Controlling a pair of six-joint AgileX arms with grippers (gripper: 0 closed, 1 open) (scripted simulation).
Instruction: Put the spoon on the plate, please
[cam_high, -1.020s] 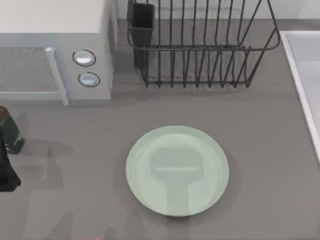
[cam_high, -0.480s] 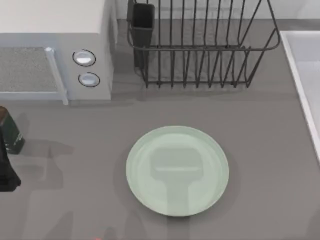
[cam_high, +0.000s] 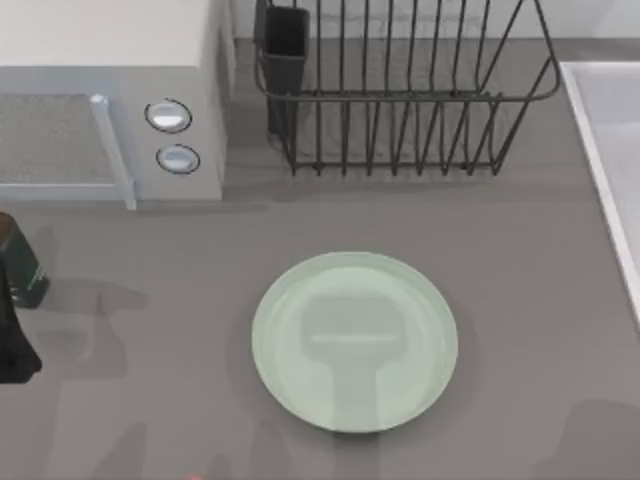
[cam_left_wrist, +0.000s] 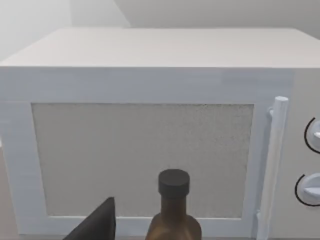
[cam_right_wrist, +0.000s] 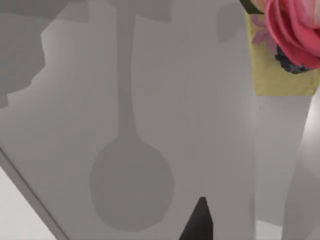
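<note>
Mid-table, the plate (cam_high: 355, 340) lies bare; a red speck (cam_high: 195, 477) at the near edge is part of the flowers. The left arm (cam_high: 14, 345) sits at the left edge. I cannot tell either gripper's hold. I'd find the spoon first.

Grey table (cam_high: 150, 400) carries the plate (cam_high: 355, 341), bare, near the front edge at mid-width. White microwave (cam_high: 100, 100) sits at the back-left corner, black wire dish rack (cam_high: 400, 90) along the back edge right of it. Brown bottle (cam_high: 20, 260) stands at the left edge, before the microwave.
</note>
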